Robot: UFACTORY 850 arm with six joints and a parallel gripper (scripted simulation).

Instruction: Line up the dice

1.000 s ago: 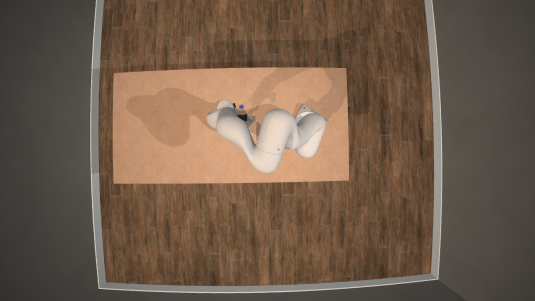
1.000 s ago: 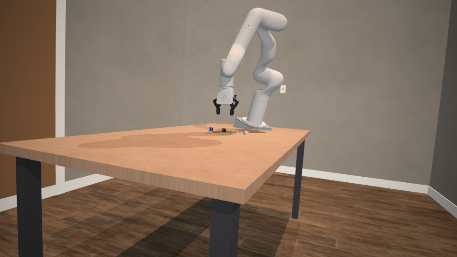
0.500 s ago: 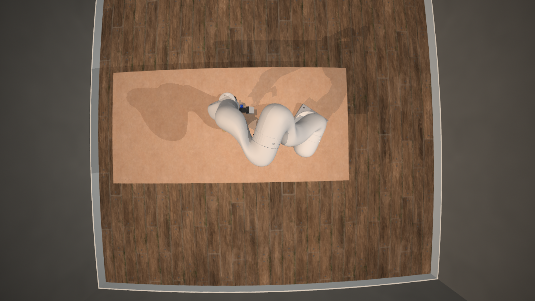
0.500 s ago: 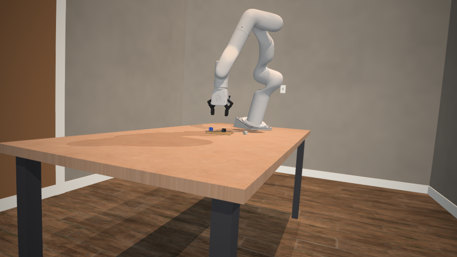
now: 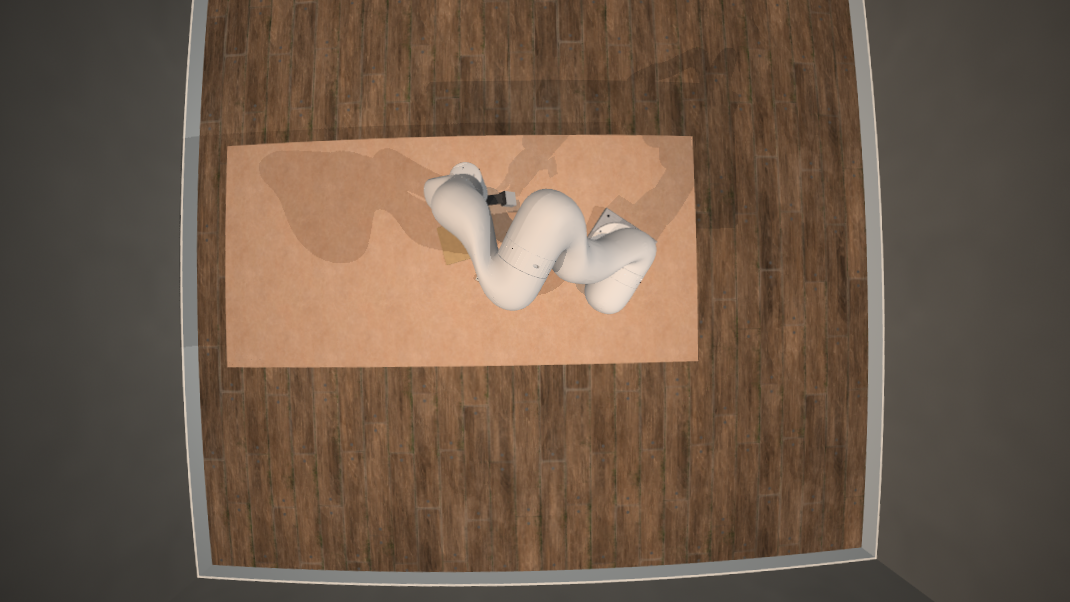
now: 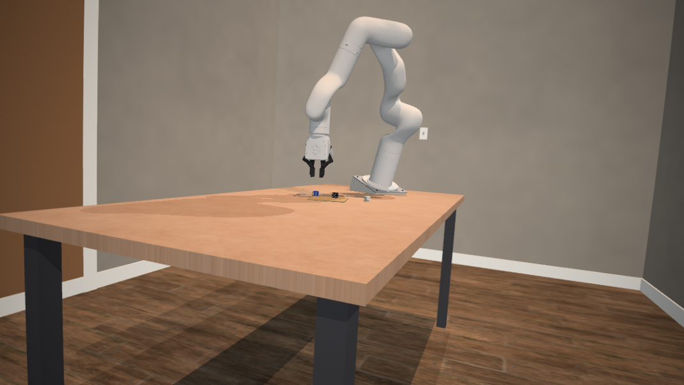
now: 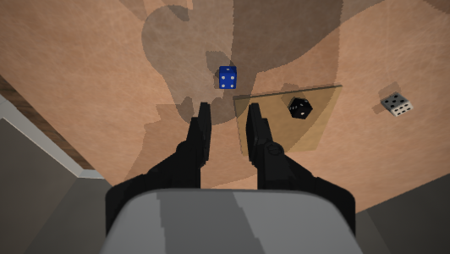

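My gripper (image 7: 228, 115) (image 6: 318, 173) hangs well above the table, its fingers drawn narrow with nothing between them. A blue die (image 7: 227, 78) (image 6: 315, 193) lies on the bare table just beyond the fingertips in the wrist view, off the mat. A black die (image 7: 300, 107) (image 6: 334, 194) lies flat on the thin tan mat (image 7: 313, 135) (image 6: 330, 199) (image 5: 451, 250). A white die (image 7: 397, 104) (image 6: 366, 198) lies on the table off the mat, on the side away from the blue die. In the overhead view the arm hides the dice.
The wooden table (image 6: 239, 239) (image 5: 314, 321) carries the arm's base (image 6: 378, 187) (image 5: 609, 220) near its far right end. The arm's shadow falls across the mat and the table's left half.
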